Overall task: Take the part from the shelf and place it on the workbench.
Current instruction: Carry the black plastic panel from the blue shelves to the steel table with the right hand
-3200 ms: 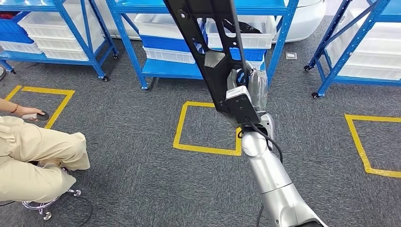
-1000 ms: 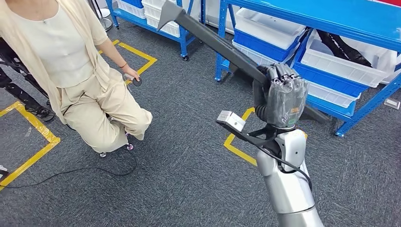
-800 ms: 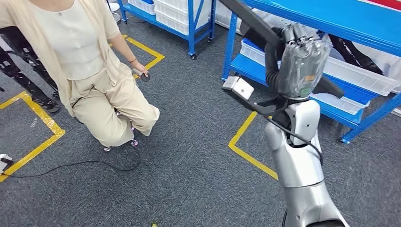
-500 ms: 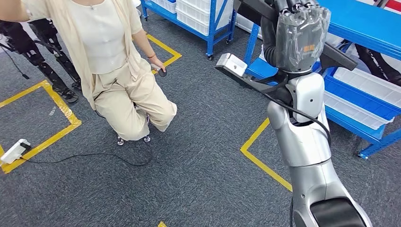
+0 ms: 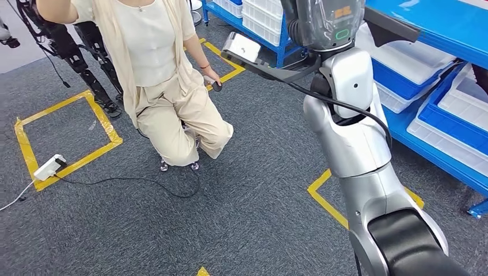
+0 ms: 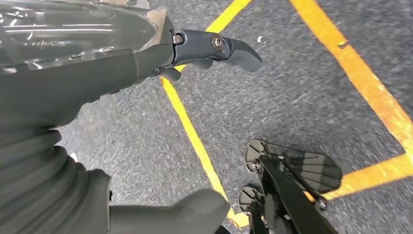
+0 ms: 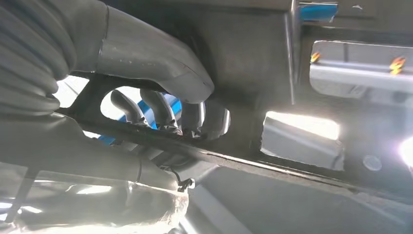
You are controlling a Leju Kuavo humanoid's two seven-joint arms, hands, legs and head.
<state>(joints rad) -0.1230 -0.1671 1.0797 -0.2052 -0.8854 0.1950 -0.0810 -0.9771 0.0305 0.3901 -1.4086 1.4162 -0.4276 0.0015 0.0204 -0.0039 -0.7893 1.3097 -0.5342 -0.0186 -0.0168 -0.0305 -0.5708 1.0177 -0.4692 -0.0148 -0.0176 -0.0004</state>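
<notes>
- The right hand (image 5: 326,23), wrapped in clear plastic, is raised high at the top of the head view, gripping the dark part (image 5: 391,26), whose end juts out toward the blue shelf (image 5: 443,26).
- In the right wrist view, the thumb and fingers (image 7: 160,109) curl through a cut-out in the part (image 7: 253,63), clamping its edge.
- The left hand (image 6: 146,53) hangs over grey carpet (image 6: 292,73) crossed by yellow tape (image 6: 195,141); its fingers are spread and hold nothing.
- A person (image 5: 164,75) in beige sits on a stool to the robot's left, holding a small dark controller (image 5: 216,86).
- White bins (image 5: 454,109) sit on the blue shelf beside the robot's right arm (image 5: 351,138).
- A white power strip (image 5: 47,167) lies on a yellow floor square, its cable (image 5: 132,181) trailing toward the stool.
</notes>
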